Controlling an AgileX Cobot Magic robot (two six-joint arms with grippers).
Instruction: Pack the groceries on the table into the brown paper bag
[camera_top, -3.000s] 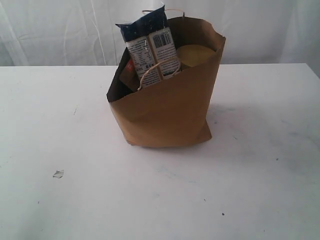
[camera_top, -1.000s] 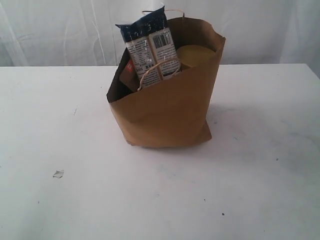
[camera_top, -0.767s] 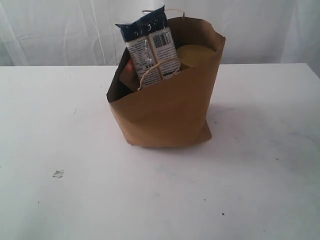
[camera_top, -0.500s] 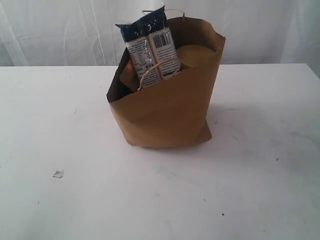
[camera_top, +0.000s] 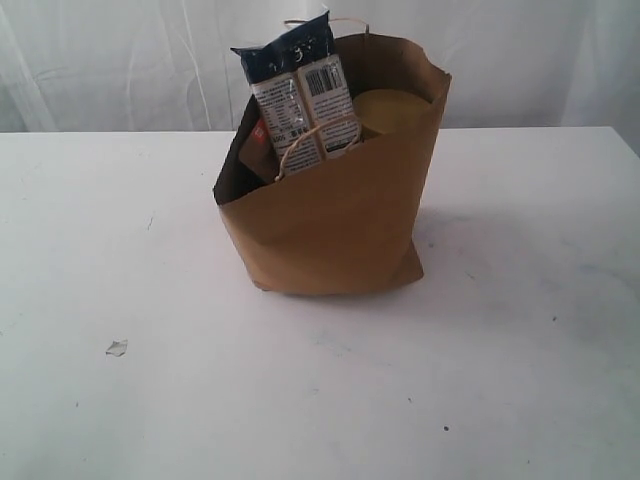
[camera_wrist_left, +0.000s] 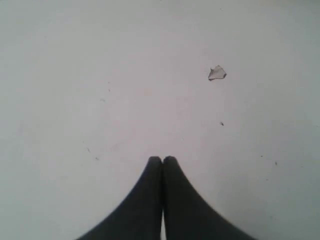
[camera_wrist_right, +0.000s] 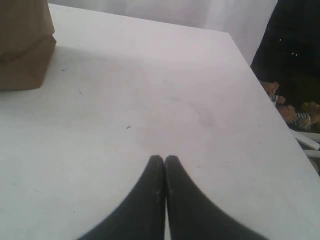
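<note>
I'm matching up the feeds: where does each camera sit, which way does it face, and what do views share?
Exterior: off the arms, looking slightly down at the brown paper bag on the table; no robot parts.
Left wrist: on the left arm, looking down at the table and a white scrap; left gripper shows, jaws shut.
Right wrist: on the right arm, looking across the table past the bag's base; right gripper shows, jaws shut.
Shared: scrap in exterior and left wrist; bag in exterior and right wrist.
</note>
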